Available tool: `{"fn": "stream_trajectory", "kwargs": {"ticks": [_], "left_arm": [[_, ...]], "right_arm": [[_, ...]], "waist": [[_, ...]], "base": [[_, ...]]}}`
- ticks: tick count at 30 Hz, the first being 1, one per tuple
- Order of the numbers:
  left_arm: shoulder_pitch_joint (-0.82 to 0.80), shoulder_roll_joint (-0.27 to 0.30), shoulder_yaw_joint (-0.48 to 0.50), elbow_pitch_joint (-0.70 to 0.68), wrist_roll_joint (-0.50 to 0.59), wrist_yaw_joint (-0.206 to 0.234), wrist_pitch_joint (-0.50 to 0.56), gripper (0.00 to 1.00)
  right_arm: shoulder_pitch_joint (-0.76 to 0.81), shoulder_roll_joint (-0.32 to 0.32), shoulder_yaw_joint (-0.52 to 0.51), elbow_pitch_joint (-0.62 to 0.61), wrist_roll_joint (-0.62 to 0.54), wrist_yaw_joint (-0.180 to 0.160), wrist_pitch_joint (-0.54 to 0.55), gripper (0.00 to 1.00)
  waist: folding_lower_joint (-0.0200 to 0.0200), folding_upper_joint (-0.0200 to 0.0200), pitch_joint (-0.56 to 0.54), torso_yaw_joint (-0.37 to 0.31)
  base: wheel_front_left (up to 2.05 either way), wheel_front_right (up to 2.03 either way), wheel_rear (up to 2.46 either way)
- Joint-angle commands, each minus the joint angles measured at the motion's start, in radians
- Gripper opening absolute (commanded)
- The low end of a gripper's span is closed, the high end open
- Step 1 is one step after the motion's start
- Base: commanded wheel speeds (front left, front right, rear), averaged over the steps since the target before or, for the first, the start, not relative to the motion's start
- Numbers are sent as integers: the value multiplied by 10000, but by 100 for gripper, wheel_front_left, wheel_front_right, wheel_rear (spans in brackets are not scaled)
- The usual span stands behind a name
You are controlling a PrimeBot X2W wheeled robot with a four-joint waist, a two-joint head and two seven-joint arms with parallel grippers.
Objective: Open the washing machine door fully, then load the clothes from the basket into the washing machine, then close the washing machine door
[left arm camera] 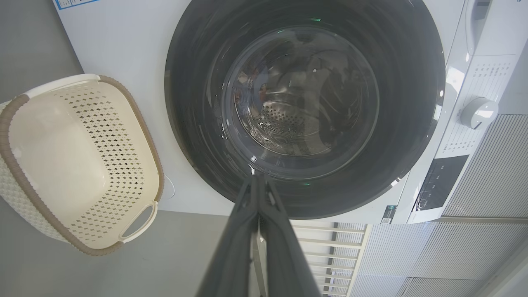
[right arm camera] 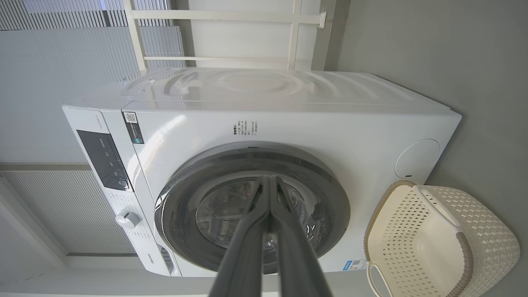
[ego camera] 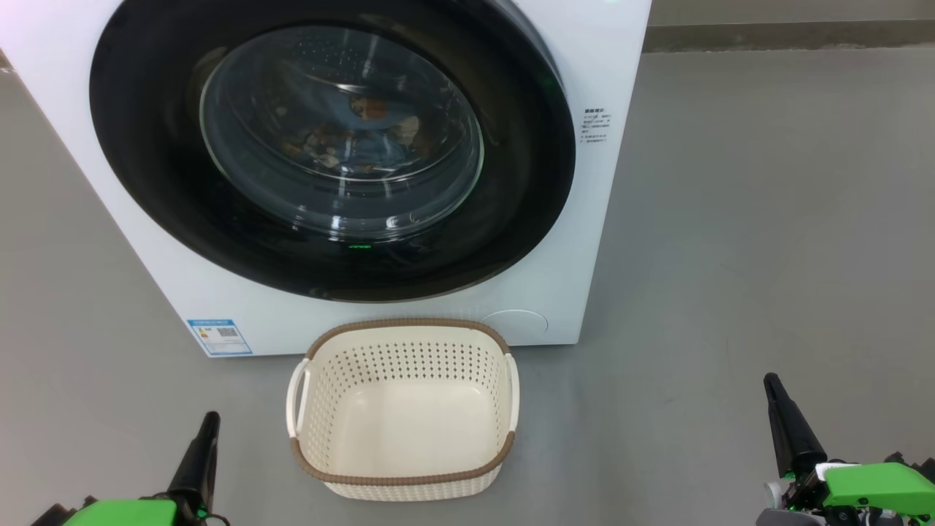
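Observation:
The washing machine (ego camera: 613, 58) stands straight ahead with its door (ego camera: 139, 153) shut flat against the front. Through the glass I see the clothes (ego camera: 358, 139) as blue and orange-brown fabric low in the drum. On the floor in front sits the basket (ego camera: 402, 483), upright, its inside bare cream plastic. My left gripper (ego camera: 208, 427) is shut at the lower left, well clear of the basket. My right gripper (ego camera: 773, 387) is shut at the lower right. Each wrist view shows its own fingers pressed together, the left gripper (left arm camera: 256, 179) and the right gripper (right arm camera: 270, 179), both pointing at the door (left arm camera: 194, 103) from a distance.
Grey floor (ego camera: 767, 256) spreads to the right of the machine and around the basket. The control panel with a white knob (left arm camera: 478, 112) runs along the machine's top front. A white railing and slatted wall (right arm camera: 231, 37) stand behind the machine.

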Motion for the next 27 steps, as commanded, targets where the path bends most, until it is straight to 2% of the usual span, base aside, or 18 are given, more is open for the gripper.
{"fn": "stream_trajectory", "kwargs": {"ticks": [1, 27], "left_arm": [[-415, 124, 355, -286, -66, -29, 60, 0], [-416, 121, 359, -286, -62, -29, 63, 0]], "right_arm": [[-409, -24, 210, -248, -12, 17, 55, 0], [-411, -12, 192, -247, -27, 17, 70, 0]], "waist": [[0, 0, 0, 0], [0, 0, 0, 0]], "base": [[0, 0, 0], [0, 0, 0]]}}
